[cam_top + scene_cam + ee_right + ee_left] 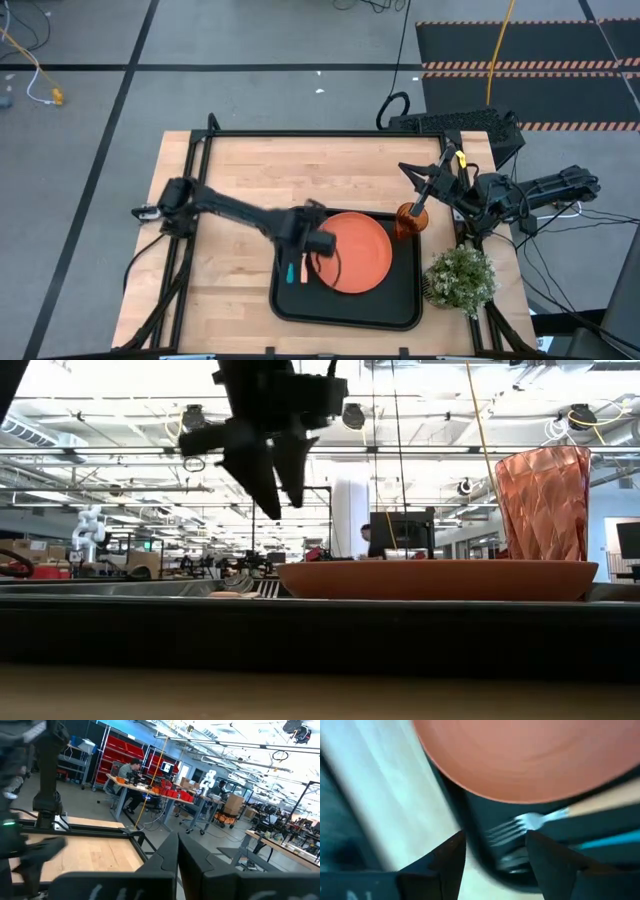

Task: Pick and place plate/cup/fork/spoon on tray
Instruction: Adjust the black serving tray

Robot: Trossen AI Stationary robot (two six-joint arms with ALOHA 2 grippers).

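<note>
Where the black tray (402, 308) sits on the table (240, 175): spoon (291, 271) and fork (304, 270) at its left edge, left gripper (322, 240) spread above them; plate (360, 250) in the middle; cup (407, 221) at its right corner. Right gripper (408, 172) pressed together beyond. No readable writing.

Left wrist view is motion-blurred: the plate (530, 755) is cut off by the picture's edges, the fork (540, 820) handle too. The spoon (610, 840) bowl is smeared and indistinct.
</note>
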